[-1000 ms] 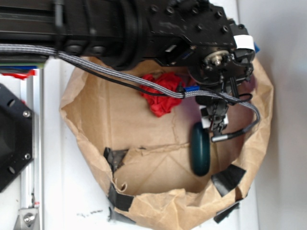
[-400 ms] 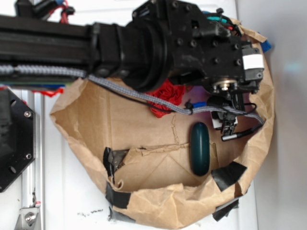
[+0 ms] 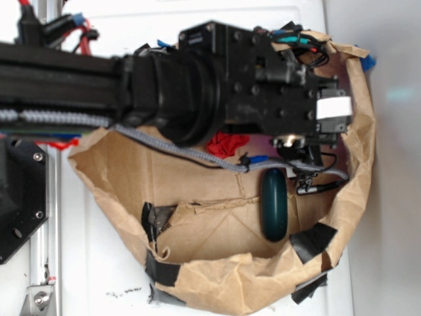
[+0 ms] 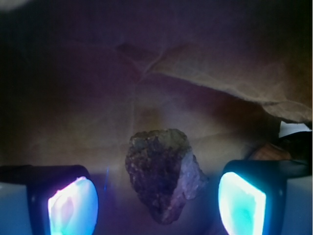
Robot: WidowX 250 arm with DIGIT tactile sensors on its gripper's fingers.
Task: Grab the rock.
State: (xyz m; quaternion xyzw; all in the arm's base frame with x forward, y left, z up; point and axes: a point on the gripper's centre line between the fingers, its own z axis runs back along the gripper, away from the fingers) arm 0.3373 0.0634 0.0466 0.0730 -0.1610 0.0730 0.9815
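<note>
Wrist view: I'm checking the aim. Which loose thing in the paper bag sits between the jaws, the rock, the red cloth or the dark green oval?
The rock, lumpy and mottled brown-grey, lies between the open jaws; neither other shows there.

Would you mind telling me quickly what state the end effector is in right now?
End effector: open, holding nothing; the rock sits between its two fingers, with a gap on each side.

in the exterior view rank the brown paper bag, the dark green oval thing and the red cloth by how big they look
1. Brown paper bag, by far the largest.
2. Dark green oval object.
3. Red cloth, smallest as seen, but the arm covers most of it, so its true size against the oval is unsure.
</note>
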